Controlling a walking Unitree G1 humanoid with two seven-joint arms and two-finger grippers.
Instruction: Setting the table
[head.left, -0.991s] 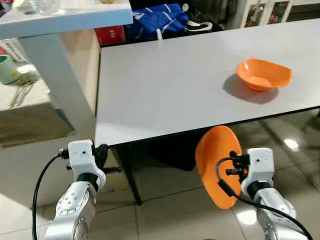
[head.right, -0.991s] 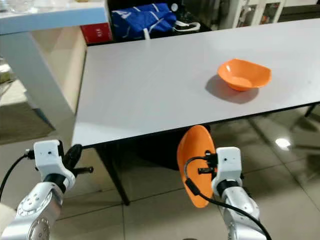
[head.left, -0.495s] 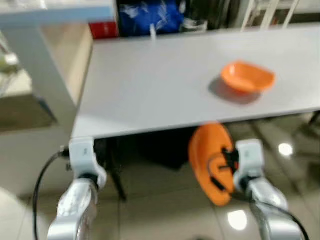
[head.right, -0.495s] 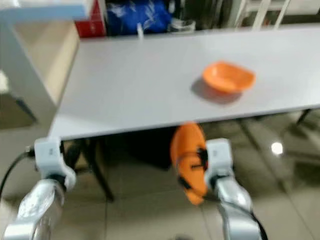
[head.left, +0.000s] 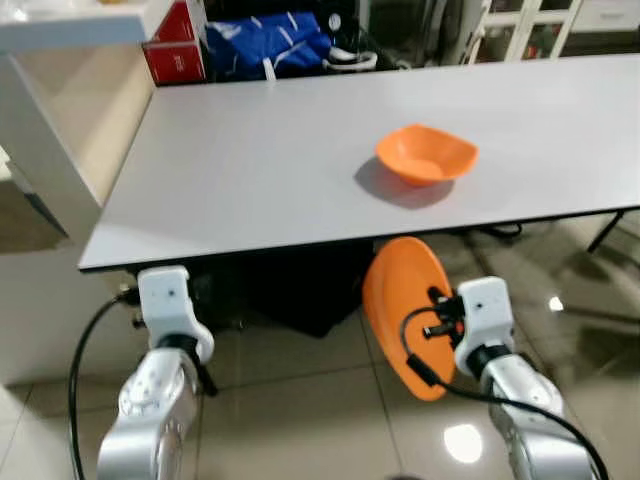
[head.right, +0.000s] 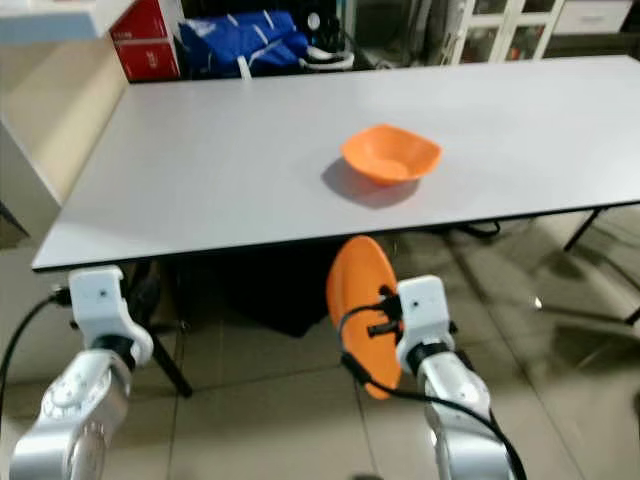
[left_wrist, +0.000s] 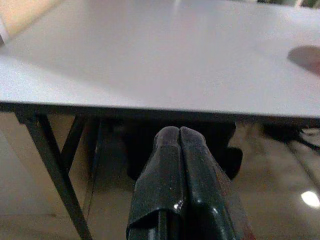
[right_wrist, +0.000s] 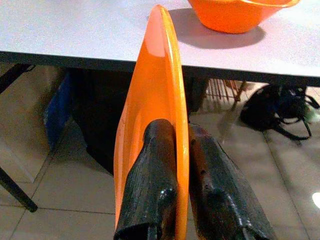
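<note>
My right gripper was clamped on the rim of an orange plate, one finger on each face, holding it on edge below and in front of the near edge of the bench. My left gripper was pressed shut on nothing, hanging low by the bench's near left corner, pointed at the edge of the top.

Past the plate, an orange bowl sat upright on the bench, toward the near edge and just to the right of the middle. Compared with a second before, the whole scene had slid left in my head view and the blur of half a second before had cleared; I took that as my own stepping or turning, not the bowl moving. The plate's place against my wrist looked the same. It meant I now stood more squarely before the bowl, so I judged the carrying nearly done and the next need to be lifting the plate above the edge, tipping it flat and setting it beside the bowl.

Beyond the bench lay a blue bag and a red box. The plate's upper face was turned toward my head, my gripper hid part of its rim, and the dark shape under the bench I could not identify.
</note>
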